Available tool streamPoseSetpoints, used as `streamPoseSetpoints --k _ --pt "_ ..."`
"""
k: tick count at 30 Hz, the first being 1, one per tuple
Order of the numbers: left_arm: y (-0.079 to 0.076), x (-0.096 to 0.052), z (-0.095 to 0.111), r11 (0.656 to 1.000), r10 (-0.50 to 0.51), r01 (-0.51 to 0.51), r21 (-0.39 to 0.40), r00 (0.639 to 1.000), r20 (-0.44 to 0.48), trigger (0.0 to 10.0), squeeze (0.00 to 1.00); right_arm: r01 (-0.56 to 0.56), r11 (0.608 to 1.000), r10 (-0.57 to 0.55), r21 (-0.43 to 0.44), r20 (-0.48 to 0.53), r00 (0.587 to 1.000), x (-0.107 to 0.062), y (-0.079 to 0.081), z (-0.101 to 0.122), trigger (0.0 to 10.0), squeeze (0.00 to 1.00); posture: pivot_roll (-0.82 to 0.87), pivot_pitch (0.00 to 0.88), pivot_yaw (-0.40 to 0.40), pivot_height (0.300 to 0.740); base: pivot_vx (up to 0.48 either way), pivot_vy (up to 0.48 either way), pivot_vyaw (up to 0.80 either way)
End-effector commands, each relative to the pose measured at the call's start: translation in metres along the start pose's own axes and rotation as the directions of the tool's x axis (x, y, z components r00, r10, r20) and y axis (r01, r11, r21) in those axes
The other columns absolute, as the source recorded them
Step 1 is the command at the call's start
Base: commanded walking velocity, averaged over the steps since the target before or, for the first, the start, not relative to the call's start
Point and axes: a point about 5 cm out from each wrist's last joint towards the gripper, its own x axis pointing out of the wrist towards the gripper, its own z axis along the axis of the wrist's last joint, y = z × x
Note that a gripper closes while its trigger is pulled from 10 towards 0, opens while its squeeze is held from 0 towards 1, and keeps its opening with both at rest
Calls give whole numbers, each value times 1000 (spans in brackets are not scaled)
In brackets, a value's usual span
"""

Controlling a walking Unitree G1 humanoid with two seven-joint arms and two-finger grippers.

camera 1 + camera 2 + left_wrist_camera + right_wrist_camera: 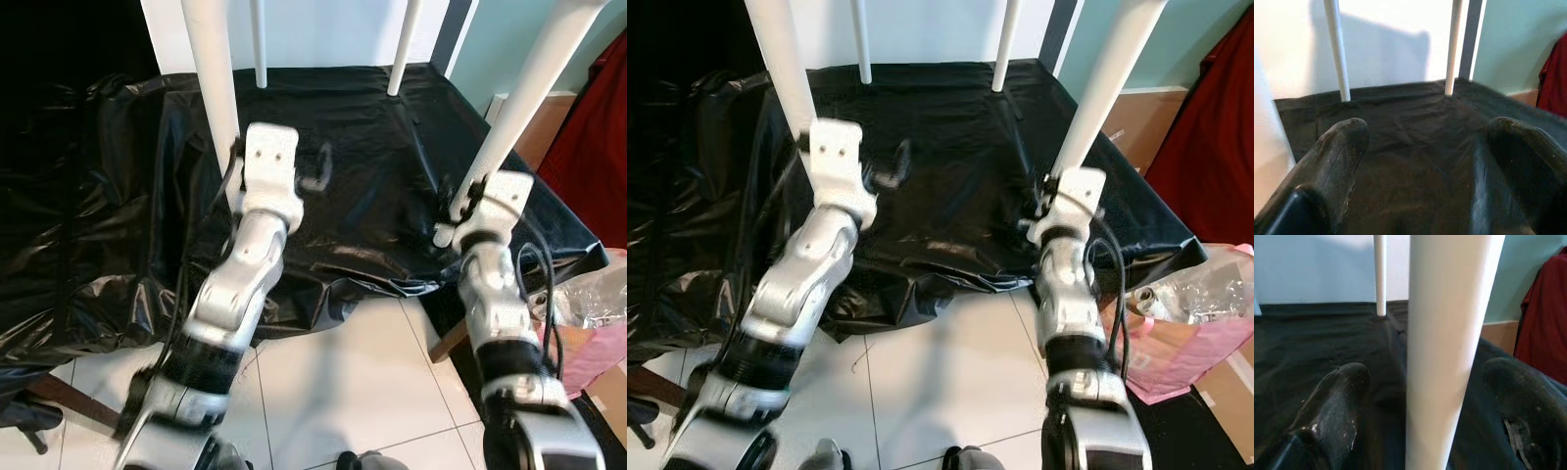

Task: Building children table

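Currently the children's table (323, 147) stands upright on black plastic sheeting (118, 225), four white legs pointing down. Right claw (1425, 396) straddles the near right leg (1447, 333): fingers spread either side of it, not touching, so it's released, not grasping. Left claw (1420, 161) is released too, nothing between its fingers, sitting just beside the near left leg (211, 78); the two far legs (1337, 49) lie ahead of it.

Risks as judged from here:
- Right claw closing off-centre pushes the leg sideways; if the joint is loose, the leg tilts or cross-threads.
- Sheeting is slick and wrinkled, so any side load could slide the whole table.
- Left arm is close to its leg; a swing could knock it.
- Pink bag (1195, 323) by the right elbow could snag the cables.
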Motion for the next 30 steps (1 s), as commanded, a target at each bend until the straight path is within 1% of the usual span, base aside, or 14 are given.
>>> streamPoseSetpoints --k 1,5,7,11,14,15,18,20,21,23,24,28,29,30 --pt "-17 -7 -4 972 -237 237 9 972 -14 10000 0 0 1000 0 -17 -2 1000 -6 -1 -4 10000 0 20 126 -54 740 0 0 0" --pt "-19 -28 -28 966 -249 253 47 965 -80 10000 0 -41 998 41 -53 -1 999 -29 1 -13 10000 0 24 128 -52 740 0 0 0" --pt "-17 -45 -51 970 -231 240 37 960 -161 10000 0 -131 989 130 -65 -18 991 -47 4 -22 10000 0 22 125 -47 740 0 0 0" --pt "-15 -61 -65 972 -220 231 33 956 -196 10000 0 -283 958 281 -39 -63 958 -65 12 -36 10000 0 20 119 -49 740 0 0 0" --pt "-15 -77 -72 967 -238 252 44 949 -208 10000 0 -451 893 449 3 -96 889 -83 20 -42 10000 0 24 109 -57 740 0 0 0" --pt "-14 -84 -76 963 -254 268 38 943 -217 10000 0 -528 849 526 14 -106 844 -90 23 -44 10000 0 27 106 -60 740 0 0 0" --pt "-13 -95 -78 954 -289 299 17 933 -216 10000 0 -624 780 624 42 -129 771 -100 28 -47 10000 0 31 102 -65 740 0 0 0" --pt "-12 -113 -90 945 -318 327 -15 905 -282 10000 0 -708 702 709 77 -173 684 -110 29 -55 10000 0 39 99 -71 740 0 0 0" --pt "-11 -117 -95 944 -320 331 -18 897 -306 10000 0 -718 691 719 79 -181 671 -111 28 -56 10000 0 39 99 -71 740 0 0 0" --pt "-10 -122 -103 946 -308 325 -11 884 -351 10000 0 -726 682 727 88 -190 660 -111 27 -58 10000 0 43 100 -74 740 0 0 0" --pt "-9 -129 -119 949 -282 315 2 852 -442 10000 0 -732 675 733 93 -199 651 -110 26 -59 10000 0 44 98 -75 740 0 0 0" --pt "-9 -138 -136 947 -268 320 6 803 -532 10000 0 -735 671 736 100 -205 645 -109 24 -59 10000 0 40 93 -72 740 0 0 0" --pt "-5 -143 -148 954 -232 299 14 771 -594 10000 0 -735 670 737 104 -207 643 -109 24 -59 10000 0 34 92 -69 740 0 0 0" --pt "-3 -144 -153 958 -213 287 23 759 -615 10000 0 -734 670 737 106 -209 642 -109 23 -60 10000 0 34 93 -69 740 0 0 0"
